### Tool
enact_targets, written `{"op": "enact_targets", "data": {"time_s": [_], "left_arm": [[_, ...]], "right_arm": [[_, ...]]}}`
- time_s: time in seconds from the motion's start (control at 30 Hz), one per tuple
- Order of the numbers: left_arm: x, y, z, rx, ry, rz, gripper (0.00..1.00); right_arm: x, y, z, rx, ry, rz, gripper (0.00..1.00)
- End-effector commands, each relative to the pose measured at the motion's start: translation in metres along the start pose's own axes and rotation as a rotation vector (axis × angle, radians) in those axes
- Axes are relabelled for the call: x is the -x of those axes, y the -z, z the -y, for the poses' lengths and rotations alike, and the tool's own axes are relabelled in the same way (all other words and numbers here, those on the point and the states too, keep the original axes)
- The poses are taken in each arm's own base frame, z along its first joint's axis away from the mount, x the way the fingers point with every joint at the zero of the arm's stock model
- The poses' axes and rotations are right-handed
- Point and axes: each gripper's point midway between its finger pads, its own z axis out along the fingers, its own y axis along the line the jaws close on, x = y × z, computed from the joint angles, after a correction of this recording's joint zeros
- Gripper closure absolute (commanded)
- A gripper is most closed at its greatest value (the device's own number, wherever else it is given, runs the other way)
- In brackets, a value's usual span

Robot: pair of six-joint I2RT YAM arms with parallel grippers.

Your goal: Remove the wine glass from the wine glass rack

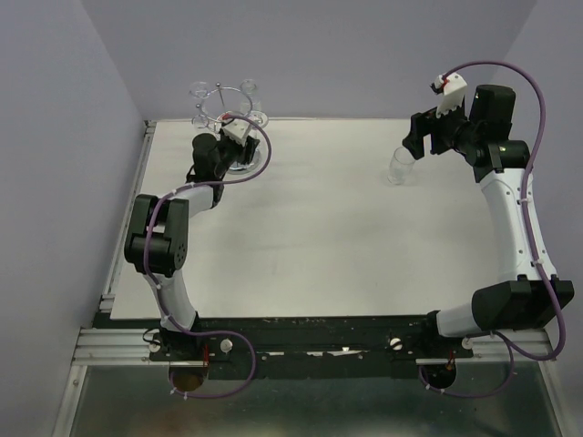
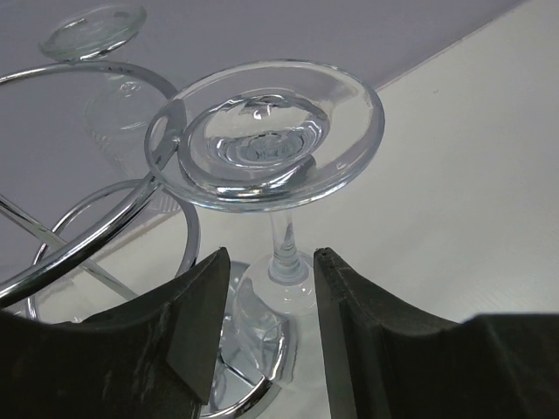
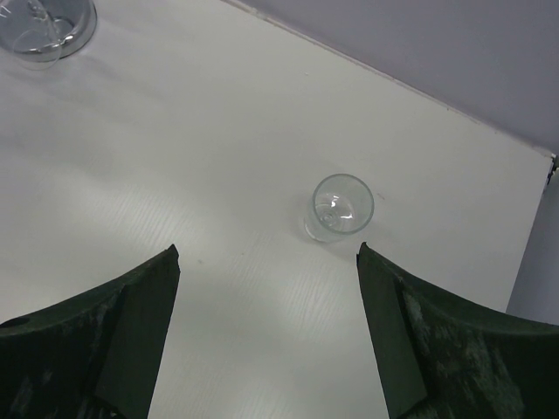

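- Jaws of the left gripper (image 2: pixel 272 256) stand partly apart, one dark finger on each side of the wine glass (image 2: pixel 271 131), level with the place where its thin stem meets the bowl.
- Bare space shows between the stem and both fingers. The right-hand finger's edge lines up with the shoulder of the bowl, and I cannot tell whether it touches there. No firm clamp is visible.
- That wine glass hangs upside down, its round foot uppermost and resting in a loop of the wine glass rack (image 2: pixel 87 236), at centre top of the left wrist view.
- A second hanging glass (image 2: pixel 92 30) sits in another loop, at the upper left of the same view.
- From above, the left gripper (image 1: pixel 239 127) is at the rack (image 1: pixel 221 89), which stands at the far left corner of the table (image 1: pixel 319 246), upper left of the frame.
- Jaws of the right gripper (image 3: pixel 266 252) are spread wide with nothing between them, touching nothing and held above the bare table.
- Beyond its fingers a small clear glass (image 3: pixel 342 207) stands on the table, and another clear glass (image 3: pixel 44 30) shows at the upper left corner of that view.
- In the overhead view the right gripper (image 1: pixel 421 137) is at the upper right, well apart from the rack.
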Motion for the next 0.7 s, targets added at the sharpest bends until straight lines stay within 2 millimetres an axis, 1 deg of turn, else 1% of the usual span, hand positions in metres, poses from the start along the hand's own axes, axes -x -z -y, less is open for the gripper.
{"op": "enact_targets", "data": {"time_s": [0.0, 0.27, 0.3, 0.5, 0.67], "left_arm": [[0.008, -0.009, -0.007, 0.019, -0.033, 0.034, 0.43], [0.005, -0.016, -0.01, 0.024, -0.036, 0.033, 0.43], [0.005, -0.017, -0.01, 0.022, -0.036, 0.032, 0.43], [-0.003, -0.019, -0.008, 0.008, -0.028, 0.019, 0.46], [-0.004, -0.019, -0.008, 0.01, -0.027, 0.02, 0.46]], "right_arm": [[0.0, -0.001, 0.003, -0.014, 0.007, -0.013, 0.1], [-0.003, -0.003, 0.004, -0.019, 0.008, -0.026, 0.1], [-0.002, -0.006, -0.004, 0.001, 0.019, -0.025, 0.1], [-0.001, -0.008, -0.004, -0.004, 0.024, -0.029, 0.1], [-0.003, -0.009, -0.003, -0.011, 0.026, -0.035, 0.1]]}}
